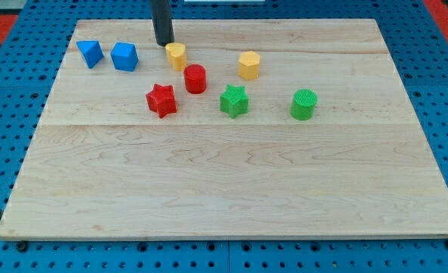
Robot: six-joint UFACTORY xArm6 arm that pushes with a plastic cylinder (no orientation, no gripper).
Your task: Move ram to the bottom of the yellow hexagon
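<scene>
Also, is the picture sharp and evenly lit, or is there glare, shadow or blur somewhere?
Camera view: even, soft light, no glare on the board; blocks such as the green cylinder cast only faint, short shadows; the block edges are sharp; my tip, just left of the yellow block, looks slightly soft.

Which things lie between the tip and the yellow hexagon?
In the camera view, my tip touches a yellow block; past it, bare board reaches the yellow hexagon. The red cylinder sits just below that line.

Eight coloured blocks [195, 78] on wooden board [231, 182]
</scene>
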